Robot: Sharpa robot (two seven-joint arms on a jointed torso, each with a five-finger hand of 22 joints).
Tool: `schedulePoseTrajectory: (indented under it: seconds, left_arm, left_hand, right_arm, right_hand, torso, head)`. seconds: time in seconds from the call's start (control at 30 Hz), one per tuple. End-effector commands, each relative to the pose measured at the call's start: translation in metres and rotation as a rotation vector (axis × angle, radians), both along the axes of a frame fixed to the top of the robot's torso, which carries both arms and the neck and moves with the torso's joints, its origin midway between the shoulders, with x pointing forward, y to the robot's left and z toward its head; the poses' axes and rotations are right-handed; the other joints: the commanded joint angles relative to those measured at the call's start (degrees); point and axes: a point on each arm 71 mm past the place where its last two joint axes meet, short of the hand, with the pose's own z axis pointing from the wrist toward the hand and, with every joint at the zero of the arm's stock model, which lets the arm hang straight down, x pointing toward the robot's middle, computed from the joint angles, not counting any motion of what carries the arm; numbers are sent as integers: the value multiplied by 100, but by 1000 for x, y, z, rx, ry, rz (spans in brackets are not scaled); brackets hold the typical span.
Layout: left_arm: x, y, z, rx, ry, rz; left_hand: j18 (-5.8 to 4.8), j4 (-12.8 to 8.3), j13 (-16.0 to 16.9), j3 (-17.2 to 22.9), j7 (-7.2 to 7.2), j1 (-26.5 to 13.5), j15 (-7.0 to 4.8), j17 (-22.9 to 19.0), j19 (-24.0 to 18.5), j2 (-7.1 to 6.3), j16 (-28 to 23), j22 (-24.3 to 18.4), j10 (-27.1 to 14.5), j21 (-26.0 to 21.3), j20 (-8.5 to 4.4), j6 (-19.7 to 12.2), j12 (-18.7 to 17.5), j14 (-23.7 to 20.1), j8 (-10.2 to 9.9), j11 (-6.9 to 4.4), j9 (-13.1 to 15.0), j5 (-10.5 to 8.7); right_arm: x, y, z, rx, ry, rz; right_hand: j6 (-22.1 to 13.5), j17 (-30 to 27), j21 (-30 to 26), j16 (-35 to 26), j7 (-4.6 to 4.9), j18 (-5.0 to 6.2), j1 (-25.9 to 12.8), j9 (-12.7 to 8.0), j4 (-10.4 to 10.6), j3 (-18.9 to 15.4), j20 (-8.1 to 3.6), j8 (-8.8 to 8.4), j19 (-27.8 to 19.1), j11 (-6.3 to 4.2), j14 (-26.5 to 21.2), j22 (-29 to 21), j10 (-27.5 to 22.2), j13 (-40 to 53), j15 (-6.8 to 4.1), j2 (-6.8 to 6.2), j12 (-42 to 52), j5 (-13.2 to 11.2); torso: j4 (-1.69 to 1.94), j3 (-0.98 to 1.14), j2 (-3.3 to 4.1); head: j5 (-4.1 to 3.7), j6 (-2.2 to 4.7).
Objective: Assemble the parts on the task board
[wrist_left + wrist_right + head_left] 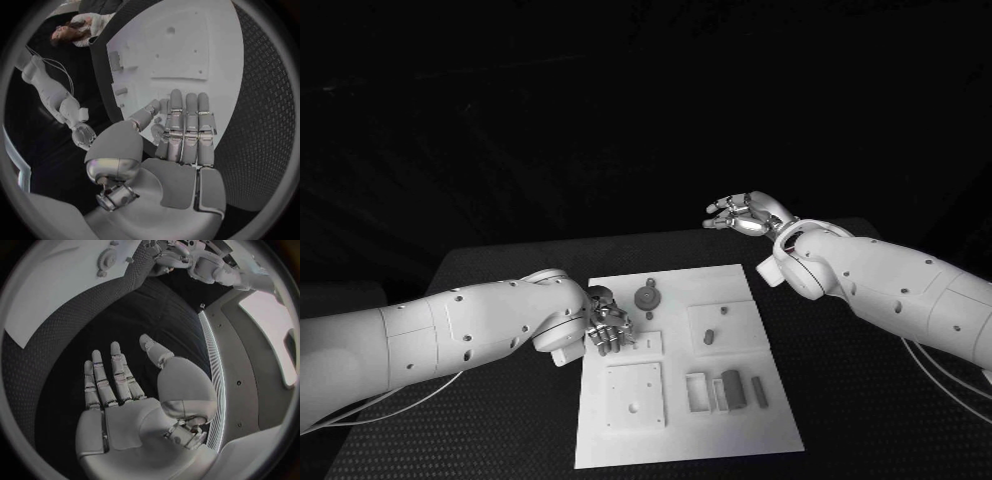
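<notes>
left hand — fingers nearly closed, most likely holding a small part, over task board | right hand — fingers spread, empty, above counter's far edge

White task board, black table

Task board on the tabletop at lower centre of frame, left robot hand over its upper-left edge, round part just right of it, upright parts lower right, possibly slotted in, right robot hand beyond the board, upper right
</notes>
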Motion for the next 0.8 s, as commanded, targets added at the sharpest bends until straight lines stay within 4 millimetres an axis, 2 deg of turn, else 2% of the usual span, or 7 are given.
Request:
schedulePoseTrajectory:
  seconds: [0.03, 0.27, 0.8]
  left_arm:
    - [1, -3, 0, 8, -5, -7]
    - [2, -7, -1, 14, -6, 0]
    - [1, -14, -4, 22, 14, -20]
  left_hand:
    - [-51, -8, 20, -18, -271, -79, -7, 27, 1, 32, 29, 17, -2, 20, -24, 301, 38, 30, 18, -17, 10, 22]
    - [-54, -16, 58, -15, -284, -156, -17, 85, 4, 66, 32, 46, -4, 23, -34, 328, 74, 38, 18, -28, 34, 23]
    - [-68, -36, 86, 16, -292, -178, -23, 137, -38, 91, 27, 84, -21, 13, -39, 339, 98, 32, 8, -32, 55, 25]
  right_arm:
    - [-1, 5, 1, -1, -13, 28]
    - [-2, 8, 2, 2, -11, 37]
    - [-3, 11, 2, 5, -8, 48]
  right_hand:
    - [4, -10, -38, -51, 164, -80, 21, -16, 8, -33, 1, 27, -52, 591, -68, 22, -706, -20, 6, 19, -42, -30]
    - [-1, -12, -47, -83, 180, -95, 32, -34, 14, -46, 2, 35, -84, 613, -98, 55, -725, -53, 32, 9, -62, -30]
    - [-2, -10, -55, -106, 198, -107, 51, -50, 14, -53, 2, 44, -111, 632, -117, 88, -728, -80, 41, 4, -70, -30]
  torso:
    - [6, 0, -1]
    - [10, -11, 0]
    - [15, -12, -1]
  head:
    - [-6, -25]
    - [-18, -41]
    - [-26, -67]
